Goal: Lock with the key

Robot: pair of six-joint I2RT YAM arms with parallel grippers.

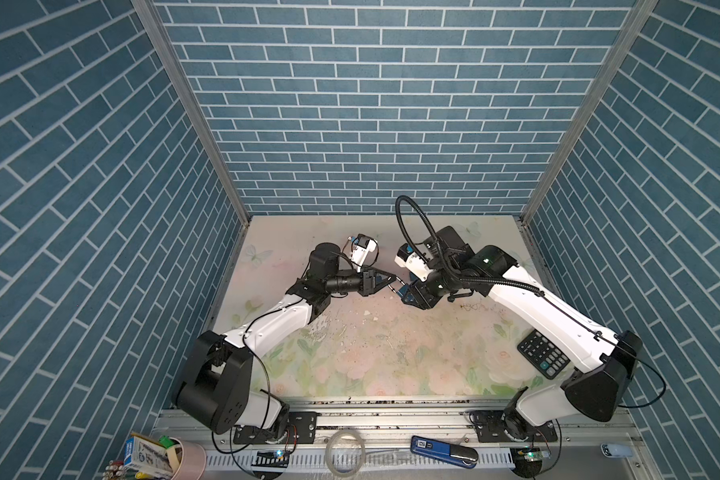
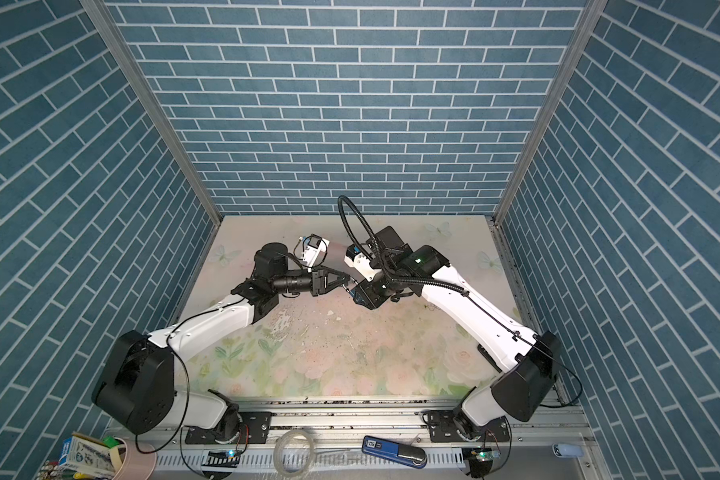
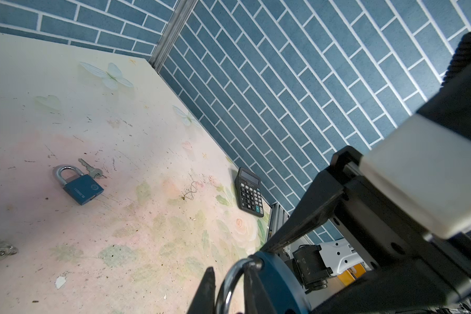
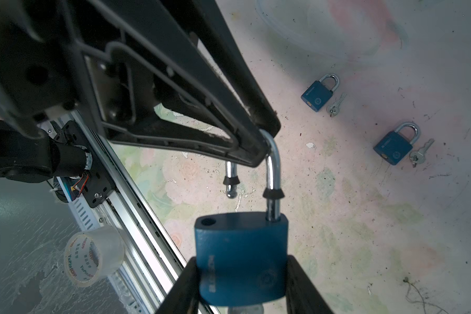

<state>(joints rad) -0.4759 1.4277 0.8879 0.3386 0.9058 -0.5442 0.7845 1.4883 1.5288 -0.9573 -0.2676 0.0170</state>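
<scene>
My right gripper point(image 4: 242, 282) is shut on the blue body of a padlock point(image 4: 242, 258), one finger on each narrow edge. The steel shackle point(image 4: 273, 168) stands open: its free leg point(image 4: 230, 179) hangs clear of the hole in the body. My left gripper point(image 3: 229, 293) is closing on the bend of that shackle point(image 3: 230, 282). In both top views the two grippers point(image 1: 393, 281) point(image 2: 348, 283) meet tip to tip above the middle of the table. A grey metal piece point(image 4: 245, 310) shows under the body; I cannot tell whether it is the key.
Two more blue padlocks point(image 4: 317, 92) point(image 4: 394, 145) lie on the floral table, each with keys point(image 4: 336, 104) point(image 4: 420, 155) beside it. A black calculator point(image 1: 543, 359) lies under the right arm. A tape roll point(image 1: 345, 451) and a blue tool point(image 1: 441, 449) sit on the front rail.
</scene>
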